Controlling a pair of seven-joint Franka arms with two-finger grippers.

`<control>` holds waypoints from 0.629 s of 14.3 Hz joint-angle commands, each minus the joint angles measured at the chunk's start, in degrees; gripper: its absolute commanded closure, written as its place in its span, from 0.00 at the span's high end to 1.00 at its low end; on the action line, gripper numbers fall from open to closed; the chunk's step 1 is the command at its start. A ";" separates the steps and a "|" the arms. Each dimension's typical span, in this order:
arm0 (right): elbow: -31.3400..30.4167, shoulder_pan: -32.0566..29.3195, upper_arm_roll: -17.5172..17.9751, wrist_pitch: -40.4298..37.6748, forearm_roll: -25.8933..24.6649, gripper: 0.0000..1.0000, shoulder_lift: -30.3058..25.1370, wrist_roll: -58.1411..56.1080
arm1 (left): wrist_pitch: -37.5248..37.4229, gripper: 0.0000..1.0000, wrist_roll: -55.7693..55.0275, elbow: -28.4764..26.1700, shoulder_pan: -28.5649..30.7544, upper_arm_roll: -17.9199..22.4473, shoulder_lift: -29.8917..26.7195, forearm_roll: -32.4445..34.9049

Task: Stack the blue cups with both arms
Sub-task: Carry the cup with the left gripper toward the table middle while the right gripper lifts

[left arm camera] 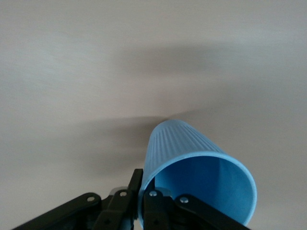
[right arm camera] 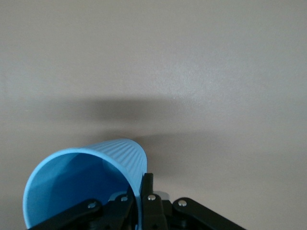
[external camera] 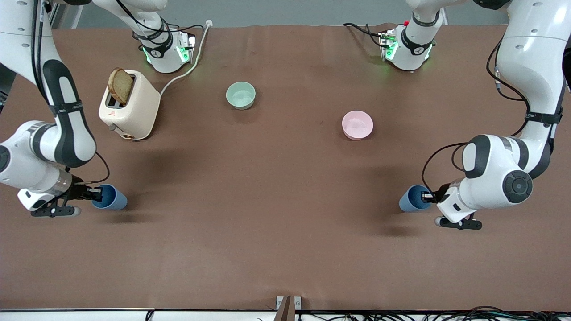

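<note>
Two blue cups show. My left gripper is shut on the rim of one blue cup, one finger inside and one outside, low at the left arm's end of the table. In the left wrist view that cup is tilted in my gripper. My right gripper is shut the same way on the rim of the other blue cup at the right arm's end. That cup also shows tilted in the right wrist view, held by my gripper. I cannot tell whether either cup touches the table.
A cream toaster with a slice of bread stands toward the right arm's end, its cord running to the base. A pale green bowl and a pink bowl sit farther from the front camera than the cups.
</note>
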 commanded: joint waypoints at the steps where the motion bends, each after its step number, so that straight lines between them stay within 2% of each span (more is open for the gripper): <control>1: 7.47 -0.54 0.50 -9.64 2.11 0.00 -1.12 -1.18 | -2.48 0.00 -14.88 -0.64 -1.15 -8.96 -2.72 0.62; 3: 12.93 -0.36 0.50 -15.71 4.75 0.00 -1.12 1.17 | -1.87 0.00 -25.89 -0.29 -5.00 -12.76 -2.28 1.15; 6: 18.12 0.95 0.76 -19.15 4.67 0.00 -2.08 8.19 | -1.08 0.00 -39.08 2.52 -16.41 -11.99 0.43 1.24; 9: 20.59 4.72 0.85 -22.15 4.76 0.00 -3.92 20.04 | 4.27 0.00 -48.15 3.49 -23.02 -11.37 4.21 4.48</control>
